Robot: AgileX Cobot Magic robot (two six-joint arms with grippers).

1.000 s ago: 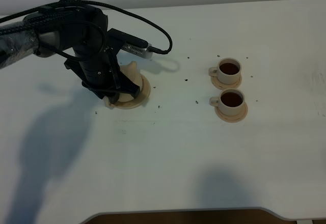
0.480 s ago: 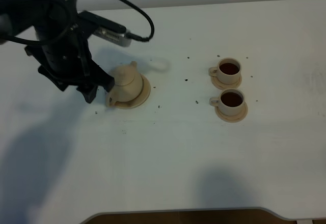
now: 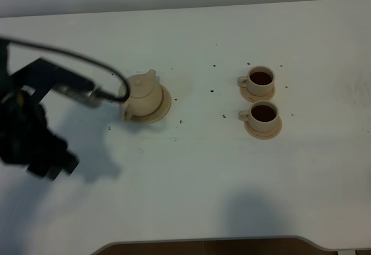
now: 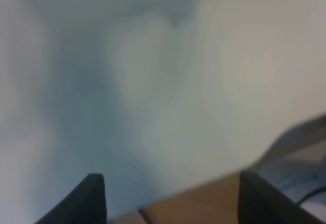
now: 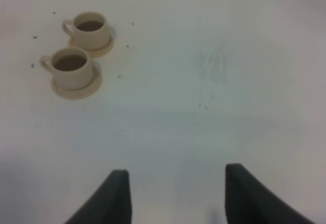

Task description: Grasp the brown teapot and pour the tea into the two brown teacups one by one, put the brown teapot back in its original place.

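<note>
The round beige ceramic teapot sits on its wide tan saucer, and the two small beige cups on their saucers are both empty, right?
Not quite. The round beige ceramic teapot does sit on its wide tan saucer, but the two small beige cups both hold dark tea, as the exterior high view shows.

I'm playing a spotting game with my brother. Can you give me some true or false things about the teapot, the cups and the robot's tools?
1. The brown teapot sits on its wide saucer. True.
2. Both teacups are empty. False: the far teacup and the near teacup each hold dark tea.
3. The left tool is holding the teapot. False: it is open with nothing between its fingers, away from the pot.
4. Each teacup stands on its own small saucer. True.
5. The teapot's lid lies on the table. False: the lid is on the pot.
6. The right tool is open and empty. True.
</note>
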